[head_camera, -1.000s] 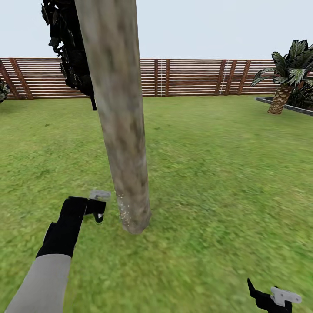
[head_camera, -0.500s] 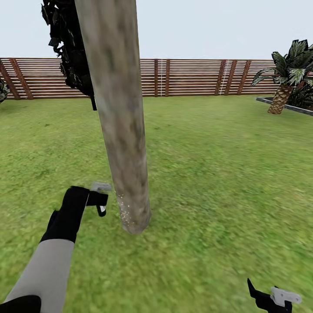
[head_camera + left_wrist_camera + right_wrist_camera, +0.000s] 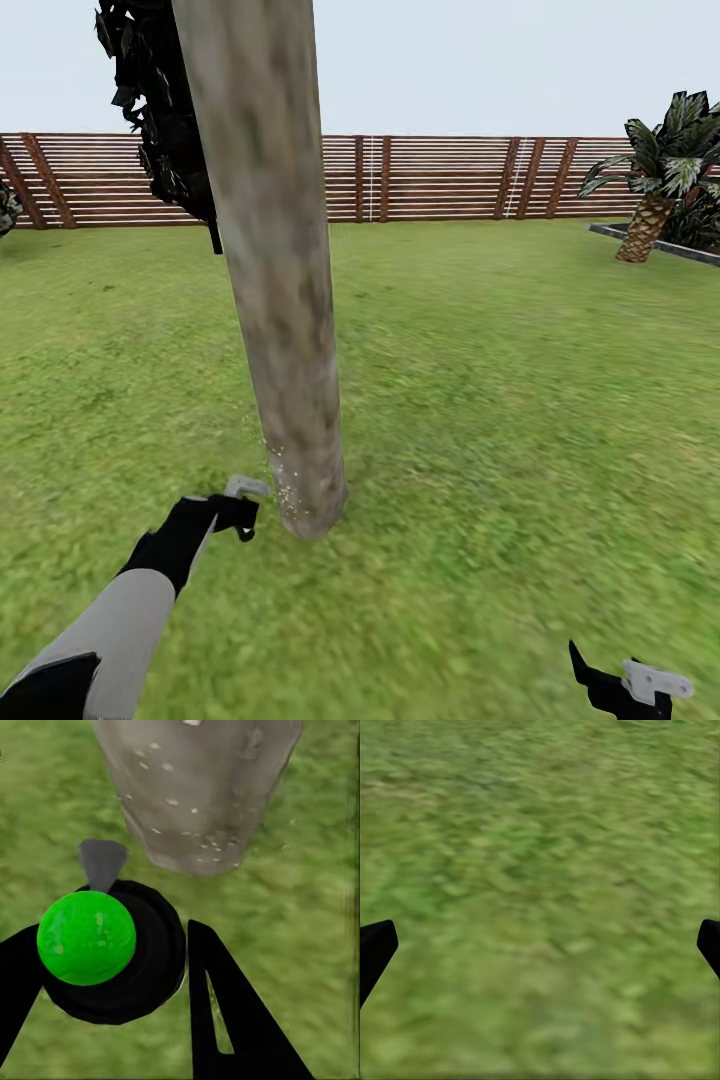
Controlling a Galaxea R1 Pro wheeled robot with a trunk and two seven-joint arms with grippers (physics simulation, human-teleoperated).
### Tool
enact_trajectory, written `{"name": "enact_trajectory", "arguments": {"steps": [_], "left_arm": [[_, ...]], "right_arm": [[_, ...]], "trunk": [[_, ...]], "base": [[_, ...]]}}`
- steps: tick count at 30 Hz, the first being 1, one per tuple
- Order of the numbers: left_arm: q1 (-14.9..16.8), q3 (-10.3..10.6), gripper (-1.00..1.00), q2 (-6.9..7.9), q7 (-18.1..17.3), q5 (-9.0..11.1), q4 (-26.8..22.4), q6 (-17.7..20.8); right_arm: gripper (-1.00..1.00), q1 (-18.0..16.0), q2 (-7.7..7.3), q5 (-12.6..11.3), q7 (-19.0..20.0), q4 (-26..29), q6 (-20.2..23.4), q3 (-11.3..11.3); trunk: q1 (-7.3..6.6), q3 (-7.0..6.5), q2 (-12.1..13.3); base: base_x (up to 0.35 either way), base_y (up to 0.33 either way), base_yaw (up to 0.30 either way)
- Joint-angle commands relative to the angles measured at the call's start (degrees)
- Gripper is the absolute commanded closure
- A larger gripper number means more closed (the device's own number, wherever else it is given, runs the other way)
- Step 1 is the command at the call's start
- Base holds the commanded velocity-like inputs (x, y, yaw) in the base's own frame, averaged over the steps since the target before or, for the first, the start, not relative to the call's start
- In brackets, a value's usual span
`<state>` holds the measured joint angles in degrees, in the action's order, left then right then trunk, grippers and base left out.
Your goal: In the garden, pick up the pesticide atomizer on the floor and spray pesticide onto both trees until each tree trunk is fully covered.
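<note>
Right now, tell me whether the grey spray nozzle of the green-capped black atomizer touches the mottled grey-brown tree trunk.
Apart. The left wrist view shows grass between the nozzle and the trunk.

One thick grey-brown tree trunk (image 3: 285, 300) stands on the grass. One black tree (image 3: 160, 110) is behind it, one palm (image 3: 660, 180) stands at the far right, and one slatted fence (image 3: 450, 178) runs across. Two grippers show: left gripper (image 3: 240, 505), right gripper (image 3: 625, 690). One atomizer (image 3: 105, 949).
</note>
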<state>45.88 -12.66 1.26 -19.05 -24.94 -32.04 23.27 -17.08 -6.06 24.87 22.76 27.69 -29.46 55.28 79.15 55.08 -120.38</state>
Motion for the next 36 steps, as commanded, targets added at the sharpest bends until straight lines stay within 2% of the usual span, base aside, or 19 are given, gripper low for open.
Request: {"name": "enact_trajectory", "arguments": {"steps": [1,4,7,9,12,14,17,19,20,23,25,27,29,31,32,35,36], "left_arm": [[0.02,-1.07,1.00,0.04,0.04,0.42,0.07,-0.42],[0.32,-2.16,1.00,1.17,-0.10,0.71,-0.33,-0.40],[1.21,-2.60,1.00,4.01,-0.49,0.91,-0.97,0.00],[2.38,-2.64,1.00,4.66,-0.57,0.95,-2.03,0.77],[3.88,-2.30,1.00,4.78,-0.89,0.95,-6.15,5.84],[4.02,-2.12,1.00,4.54,-1.71,0.95,-9.24,7.79],[4.12,-1.97,1.00,4.17,-4.27,0.90,-15.53,12.31],[4.13,-1.91,1.00,4.12,-5.30,0.87,-17.56,13.84],[3.98,-1.46,1.00,4.11,-6.18,0.80,-18.42,14.38],[3.49,1.98,1.00,4.23,-6.74,0.78,-18.46,14.56],[3.25,4.92,1.00,4.32,-6.96,0.81,-17.91,14.12],[2.56,5.64,1.00,4.35,-6.98,0.85,-16.36,13.62],[2.23,5.81,1.00,4.38,-6.82,0.77,-12.29,12.51],[2.13,5.64,1.00,4.44,-6.18,0.84,-5.33,6.01],[2.13,5.53,1.00,4.41,-5.76,0.82,-3.25,4.27],[2.07,4.74,1.00,4.31,0.17,1.10,3.52,0.51],[2.04,4.45,1.00,4.29,1.60,1.73,5.35,-1.34]], "right_arm": [[-1.00,-0.02,0.00,0.00,0.00,0.00,0.01,0.00],[-1.00,0.00,0.00,0.00,0.00,0.00,-0.01,0.00],[-1.00,-0.01,0.00,0.00,0.00,0.00,-0.02,0.00],[-1.00,-0.01,0.00,0.00,0.00,-0.01,-0.02,0.00],[-1.00,-0.01,0.00,0.00,0.00,-0.04,-0.02,0.00],[-1.00,-0.01,0.00,0.00,0.00,-0.05,0.00,0.04],[-1.00,-0.02,0.00,0.00,0.00,-0.02,-0.05,0.03],[-1.00,-0.01,0.00,0.00,0.00,-0.01,-0.05,0.01],[-1.00,0.00,0.00,0.00,0.00,0.00,-0.03,0.00],[-1.00,-0.02,0.00,0.00,0.00,-0.02,-0.03,0.01],[-1.00,0.00,0.00,0.00,0.00,-0.02,-0.05,0.00],[-1.00,-0.01,0.00,0.00,0.00,-0.03,-0.03,0.00],[-1.00,-0.02,0.00,0.00,0.00,-0.02,-0.03,0.00],[-1.00,-0.04,0.00,0.00,0.00,-0.04,-0.06,0.00],[-1.00,-0.03,0.00,0.00,0.00,-0.04,-0.05,0.00],[-1.00,-0.02,0.03,0.00,0.00,-0.08,-0.05,0.00],[-1.00,-0.01,0.06,0.00,0.00,-0.09,-0.03,0.00]], "trunk": [[0.00,0.00,0.00],[0.00,0.00,0.00],[0.00,0.00,0.00],[0.00,0.00,0.00],[0.00,0.00,0.00],[0.00,0.00,0.00],[0.00,0.00,0.00],[0.00,0.00,0.00],[0.00,0.00,0.00],[0.00,0.00,0.00],[0.00,0.00,0.00],[0.00,0.00,0.00],[0.00,0.00,0.00],[0.00,0.00,0.00],[0.00,0.00,0.00],[0.00,0.00,0.00],[0.00,0.00,0.00]], "base": [[0.000,0.000,0.000],[0.000,0.000,0.000],[0.000,0.000,0.000],[0.000,0.000,0.000],[0.000,0.000,0.000],[0.000,0.000,0.000],[0.000,0.000,0.000],[0.000,0.000,0.000],[0.000,0.000,0.000],[0.000,0.000,0.000],[0.000,0.000,0.000],[0.000,0.000,0.000],[0.000,0.000,0.000],[0.000,0.000,0.000],[0.000,0.000,0.000],[0.000,0.000,0.000],[0.000,0.000,0.000]]}}
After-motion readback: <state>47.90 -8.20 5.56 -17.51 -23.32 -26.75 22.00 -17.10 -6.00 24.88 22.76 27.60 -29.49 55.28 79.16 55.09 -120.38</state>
